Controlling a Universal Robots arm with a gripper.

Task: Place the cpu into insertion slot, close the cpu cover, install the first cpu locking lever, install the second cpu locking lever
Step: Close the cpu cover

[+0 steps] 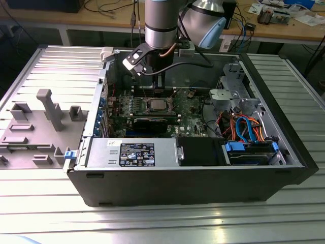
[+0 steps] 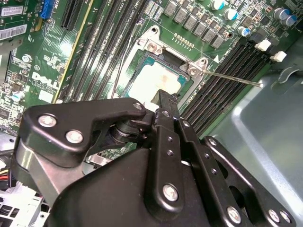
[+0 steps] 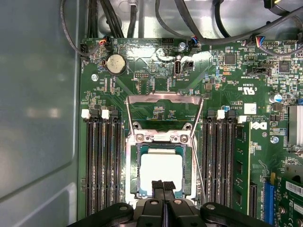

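Observation:
The cpu (image 3: 161, 171) lies flat in the insertion slot (image 3: 187, 165) on the green motherboard, its silvery top facing up; it also shows as the cpu (image 2: 154, 81) in the second wrist view. The cpu cover (image 3: 165, 98) is swung open and stands back from the socket's hinge end. A thin locking lever (image 2: 232, 78) sticks out unlatched to one side, and a second lever (image 3: 199, 163) runs along the socket. My gripper (image 3: 164, 185) is shut with nothing between its fingers, its tips just over the cpu's near edge. In the exterior view the gripper (image 1: 159, 87) hangs above the socket (image 1: 157, 105).
Black memory slots (image 3: 102, 161) flank the socket on both sides. The open computer case (image 1: 183, 178) has a power supply (image 1: 134, 152) along the front and a drive cage with orange and blue cables (image 1: 249, 129) at the exterior view's right. A grey fixture (image 1: 45, 109) stands outside at its left.

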